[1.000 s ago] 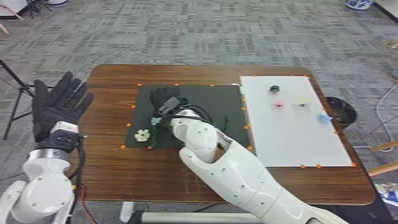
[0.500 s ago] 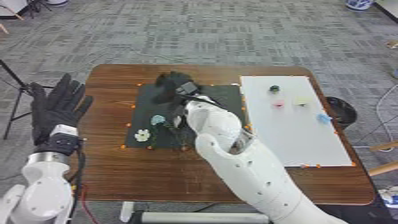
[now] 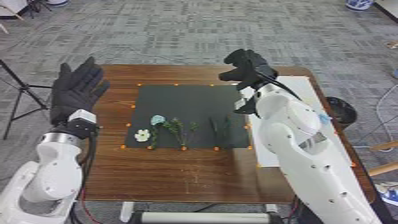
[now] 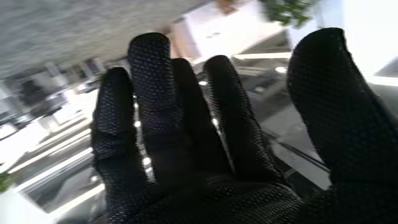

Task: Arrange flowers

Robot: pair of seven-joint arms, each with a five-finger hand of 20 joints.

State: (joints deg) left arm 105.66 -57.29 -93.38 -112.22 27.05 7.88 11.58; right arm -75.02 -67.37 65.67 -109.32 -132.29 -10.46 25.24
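Black mat (image 3: pixel 182 97) as landmark. On its near left part lie a white flower (image 3: pixel 142 135) and a light-blue flower (image 3: pixel 157 120); green leafy sprigs (image 3: pixel 182 131) lie near the middle of its near edge, and dark slender leaves (image 3: pixel 219 132) on its near right part. The right hand (image 3: pixel 250 68), fingers straight and slightly spread, thumb apart, is by its far right corner. The left hand (image 3: pixel 77 89), fingers extended and parted, is left of it.
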